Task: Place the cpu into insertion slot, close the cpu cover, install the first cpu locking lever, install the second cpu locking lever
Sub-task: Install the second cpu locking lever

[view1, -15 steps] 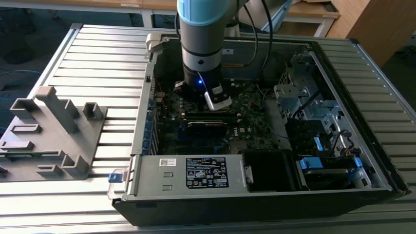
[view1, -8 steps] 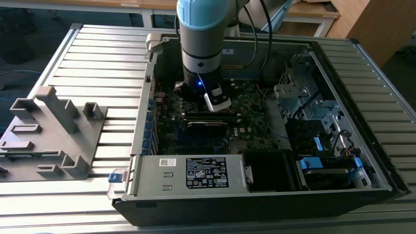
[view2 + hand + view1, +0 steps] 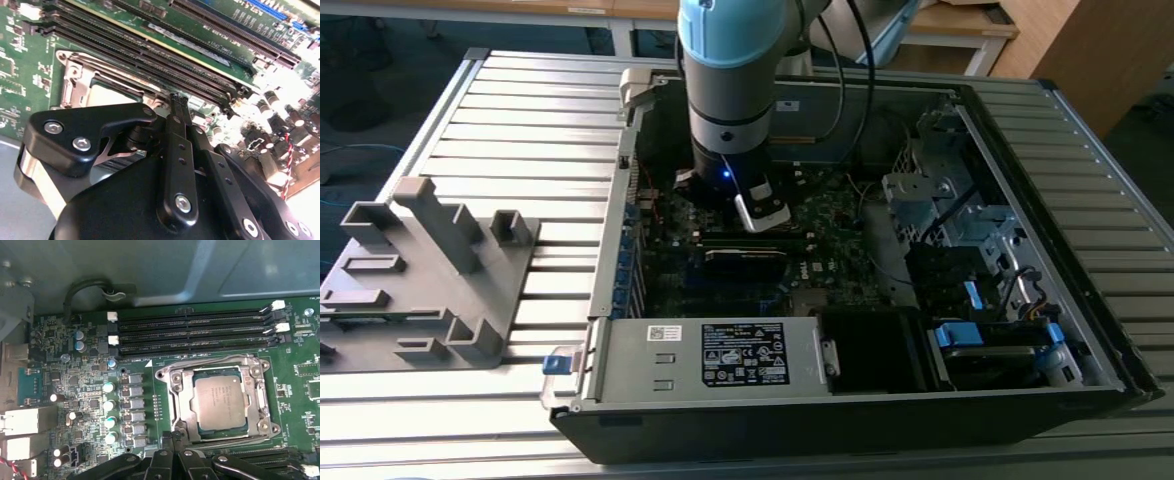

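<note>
Silver-grey, the cpu [image 3: 221,402] already lay in the insertion slot [image 3: 176,390] with the cpu cover [image 3: 182,407] shut over its edges. The claw [image 3: 178,102], fingers pressed together and empty, hovered beside the socket; judging by this, the lever step was in hand, calling for a precise push

The cpu [image 3: 220,401] has a dull grey metal face; the cpu cover [image 3: 181,397] is shinier silvery metal.

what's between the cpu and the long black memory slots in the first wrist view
In the first wrist view, the silver edge of the cpu cover and a thin metal locking lever lie between the cpu and the memory slots, then a strip of green board.
</note>
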Controlling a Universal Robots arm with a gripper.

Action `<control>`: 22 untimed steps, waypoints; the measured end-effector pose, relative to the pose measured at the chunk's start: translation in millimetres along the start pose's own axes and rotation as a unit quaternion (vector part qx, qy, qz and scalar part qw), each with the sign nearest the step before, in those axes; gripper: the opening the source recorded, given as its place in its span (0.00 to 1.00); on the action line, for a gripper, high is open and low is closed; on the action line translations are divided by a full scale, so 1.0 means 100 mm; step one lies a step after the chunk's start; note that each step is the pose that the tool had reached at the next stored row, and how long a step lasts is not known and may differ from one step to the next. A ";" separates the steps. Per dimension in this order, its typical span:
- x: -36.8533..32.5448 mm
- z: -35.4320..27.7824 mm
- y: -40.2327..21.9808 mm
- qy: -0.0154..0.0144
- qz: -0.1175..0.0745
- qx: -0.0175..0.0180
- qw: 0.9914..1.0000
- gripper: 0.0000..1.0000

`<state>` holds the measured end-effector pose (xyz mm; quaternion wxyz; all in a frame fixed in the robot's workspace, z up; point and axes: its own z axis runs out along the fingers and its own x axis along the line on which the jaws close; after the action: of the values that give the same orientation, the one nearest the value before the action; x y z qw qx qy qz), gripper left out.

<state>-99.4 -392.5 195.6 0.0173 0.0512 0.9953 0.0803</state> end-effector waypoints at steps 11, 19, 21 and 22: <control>0.034 -0.015 -0.010 0.000 0.000 -0.001 1.000 0.11; 0.028 -0.233 0.025 0.000 0.000 0.000 1.000 0.11; 0.027 -0.258 0.029 0.000 0.000 0.000 1.000 0.11; 0.025 -0.258 0.029 0.000 0.000 0.000 1.000 0.11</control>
<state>-102.7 -393.5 221.4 0.0172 0.0512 0.9953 0.0807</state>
